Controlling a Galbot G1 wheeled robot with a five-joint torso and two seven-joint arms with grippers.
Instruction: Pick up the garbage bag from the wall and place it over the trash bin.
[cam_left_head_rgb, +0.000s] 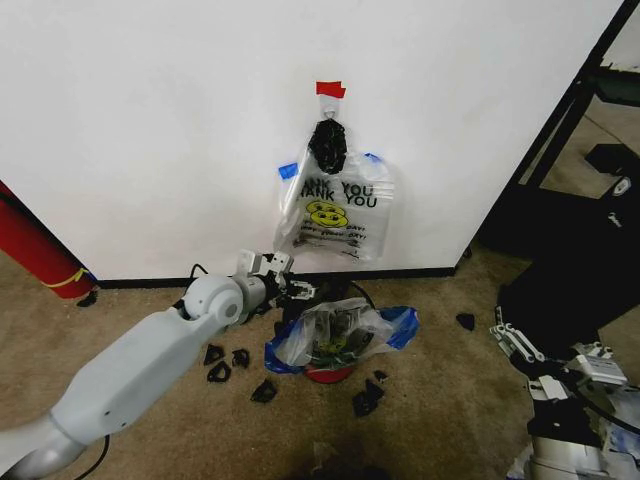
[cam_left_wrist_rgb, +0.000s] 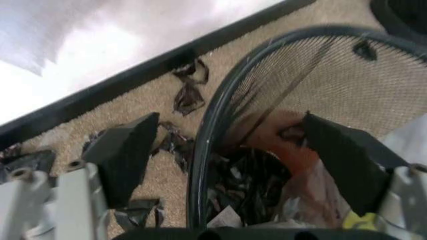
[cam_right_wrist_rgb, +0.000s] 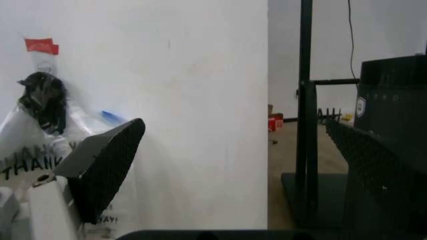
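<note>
Seating the garbage bag (cam_left_head_rgb: 345, 332) over the trash bin (cam_left_head_rgb: 330, 372), lower centre of frame: bag already draped on it, blue handles spilling out. Left gripper (cam_left_head_rgb: 292, 290) at the bin's rim (cam_left_wrist_rgb: 213, 125), fingers apart, one either side. Right gripper (cam_left_head_rgb: 515, 345) idle at lower right, fingers apart. Bundle (cam_left_head_rgb: 335, 205) hangs on the wall (cam_left_head_rgb: 150, 120). Next likely: tug bag edge down around rim.

Draped garbage bag (cam_left_head_rgb: 345, 335) hides most of trash bin (cam_left_head_rgb: 330, 372).

Bright even light; left wrist view blurred.
</note>
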